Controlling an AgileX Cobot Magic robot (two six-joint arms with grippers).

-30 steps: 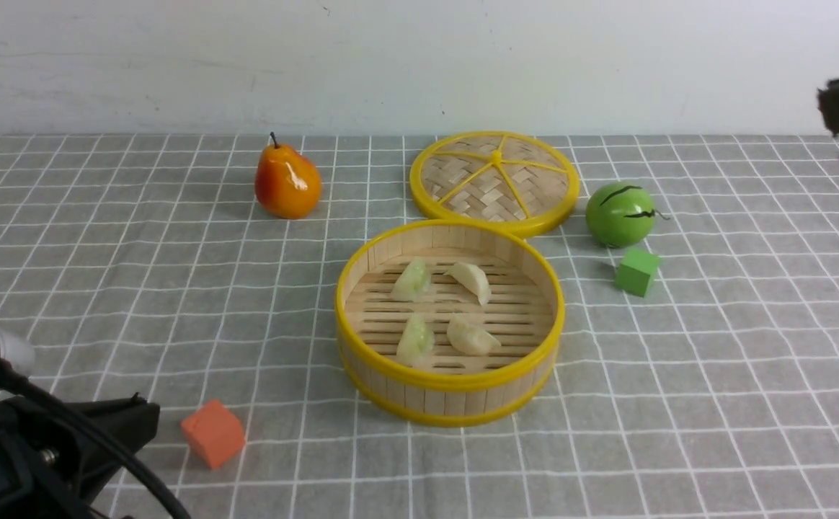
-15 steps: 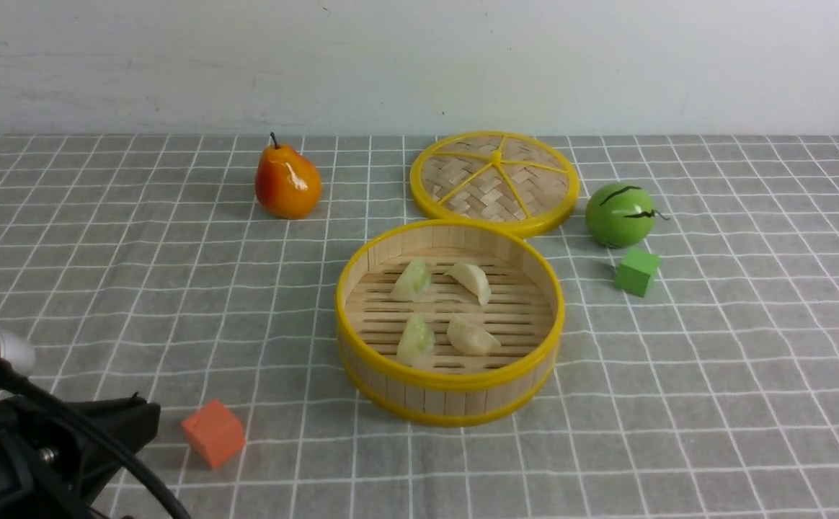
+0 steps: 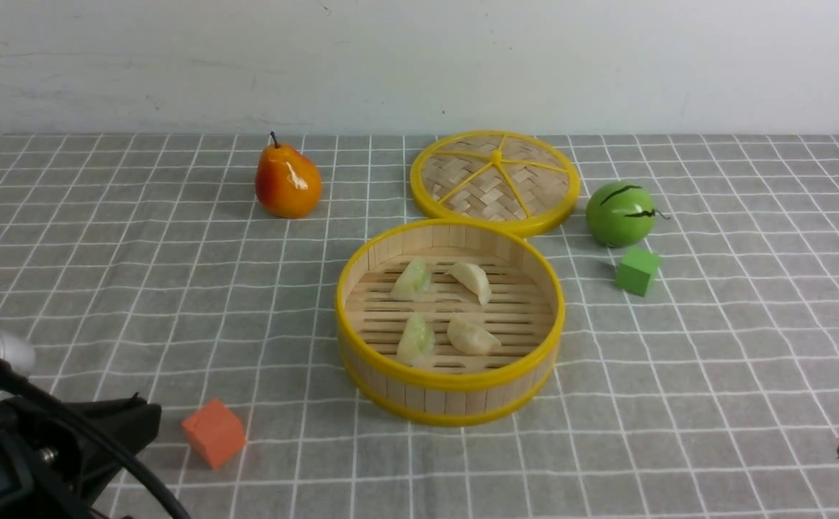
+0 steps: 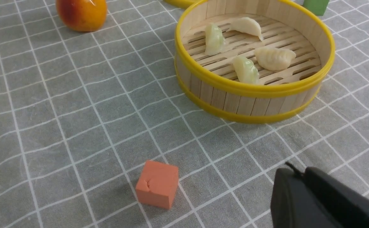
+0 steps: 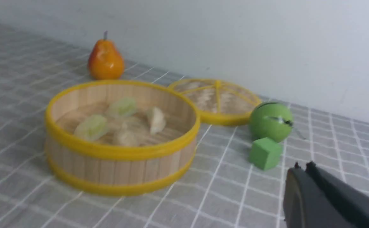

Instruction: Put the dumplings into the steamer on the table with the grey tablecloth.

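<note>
Dumplings (image 3: 445, 310), all four, lie inside the steamer (image 3: 450, 382) on the grey-clothed worktop (image 3: 715, 375). Left claw (image 4: 294, 177) and right claw (image 5: 301, 172) sit closed, empty, well apart from it.

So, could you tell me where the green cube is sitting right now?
In the front view the green cube sits on the grey tablecloth right of the steamer, just in front of the green melon-like ball.

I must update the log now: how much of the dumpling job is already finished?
Done: all four dumplings lie on the slatted floor of the steamer. In hand: nothing; the left gripper and right gripper are shut and empty, away from the basket. Left: no dumpling shows on the grey tablecloth.
</note>
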